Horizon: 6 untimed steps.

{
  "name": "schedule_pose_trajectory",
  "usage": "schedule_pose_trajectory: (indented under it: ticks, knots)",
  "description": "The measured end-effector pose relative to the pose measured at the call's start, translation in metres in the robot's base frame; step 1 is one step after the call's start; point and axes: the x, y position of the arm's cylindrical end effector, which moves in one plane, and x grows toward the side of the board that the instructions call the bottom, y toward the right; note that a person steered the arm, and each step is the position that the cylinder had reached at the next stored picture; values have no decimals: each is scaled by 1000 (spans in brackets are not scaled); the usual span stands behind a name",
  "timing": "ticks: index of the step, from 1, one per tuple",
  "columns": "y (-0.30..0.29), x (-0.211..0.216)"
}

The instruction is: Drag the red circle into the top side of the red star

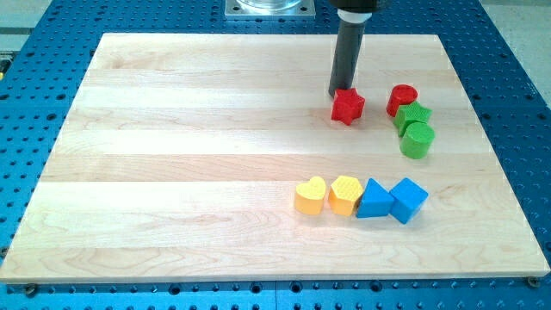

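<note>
The red star (348,107) lies on the wooden board (189,172) at the upper right. The red circle (401,98) lies to the star's right, with a gap between them, and touches the green star (413,115) below it. My tip (337,93) stands at the star's upper left edge, touching or nearly touching it. The tip is well left of the red circle.
A green cylinder (417,140) lies just below the green star. A row sits lower down: yellow heart (310,195), yellow hexagon (345,195), blue triangle (374,200), blue cube (408,200). The board's right edge is near the red circle.
</note>
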Motion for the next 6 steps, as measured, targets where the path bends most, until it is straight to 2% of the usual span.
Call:
schedule_pose_trajectory:
  ticks: [1,2,3,5,6]
  knots:
    - [61,-14]
    - [171,17]
    - [203,38]
    - [110,52]
    - [108,41]
